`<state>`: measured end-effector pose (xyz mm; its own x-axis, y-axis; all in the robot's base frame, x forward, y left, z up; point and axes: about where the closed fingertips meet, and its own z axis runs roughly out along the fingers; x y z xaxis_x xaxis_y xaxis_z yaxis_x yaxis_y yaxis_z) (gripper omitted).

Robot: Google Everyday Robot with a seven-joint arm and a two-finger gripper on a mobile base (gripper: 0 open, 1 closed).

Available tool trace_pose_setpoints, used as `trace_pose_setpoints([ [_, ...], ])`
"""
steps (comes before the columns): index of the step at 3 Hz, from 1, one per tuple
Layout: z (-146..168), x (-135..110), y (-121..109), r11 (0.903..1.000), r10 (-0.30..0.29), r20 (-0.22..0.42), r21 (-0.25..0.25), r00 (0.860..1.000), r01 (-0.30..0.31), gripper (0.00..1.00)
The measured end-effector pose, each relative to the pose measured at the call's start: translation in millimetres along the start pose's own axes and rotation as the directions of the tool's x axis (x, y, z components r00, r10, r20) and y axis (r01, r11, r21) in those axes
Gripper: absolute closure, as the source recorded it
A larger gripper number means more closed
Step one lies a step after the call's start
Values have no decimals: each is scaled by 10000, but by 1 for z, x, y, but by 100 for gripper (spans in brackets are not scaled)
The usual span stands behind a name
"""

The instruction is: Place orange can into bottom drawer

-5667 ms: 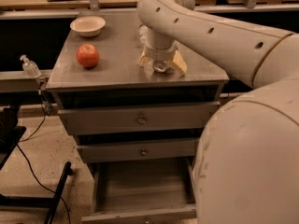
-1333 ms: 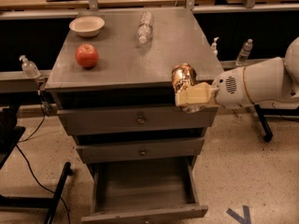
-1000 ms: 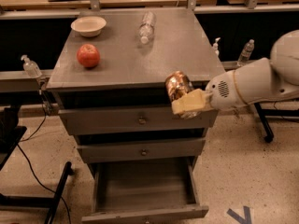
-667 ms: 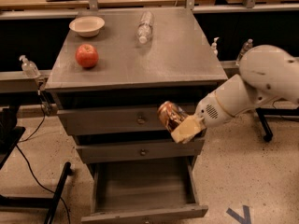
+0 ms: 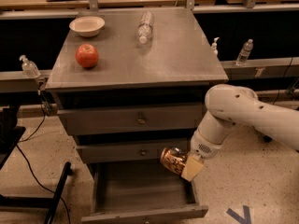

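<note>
My gripper point(image 5: 183, 164) is shut on the orange can point(image 5: 172, 160), a copper and silver drink can held tilted on its side. It hangs just above the right part of the open bottom drawer point(image 5: 142, 212), in front of the middle drawer point(image 5: 140, 151). The bottom drawer is pulled out and its grey inside shows nothing in it. My white arm point(image 5: 243, 115) reaches in from the right.
On the cabinet top point(image 5: 177, 55) lie a red apple point(image 5: 87, 55), a white bowl point(image 5: 87, 25) and a clear water bottle point(image 5: 145, 26) on its side. The top drawer point(image 5: 135, 119) is shut. A black stand leg point(image 5: 58, 195) and cable lie on the floor at the left.
My gripper has carried the orange can down from beside the cabinet top, past the upper drawers, to just above the open bottom drawer. The can has tilted further onto its side.
</note>
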<state>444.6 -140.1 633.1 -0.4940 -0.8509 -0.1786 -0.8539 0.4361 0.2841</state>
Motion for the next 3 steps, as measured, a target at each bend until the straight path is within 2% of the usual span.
trace_pose_setpoints([
  [1,2,4,-2,10000,-71,-136,66,9999,72,100],
  [2,9,-8,-11,9994,-128,285,331,9995,118,100],
  [3,49,-31,-18,9954,-482,1145,878,9923,382,100],
])
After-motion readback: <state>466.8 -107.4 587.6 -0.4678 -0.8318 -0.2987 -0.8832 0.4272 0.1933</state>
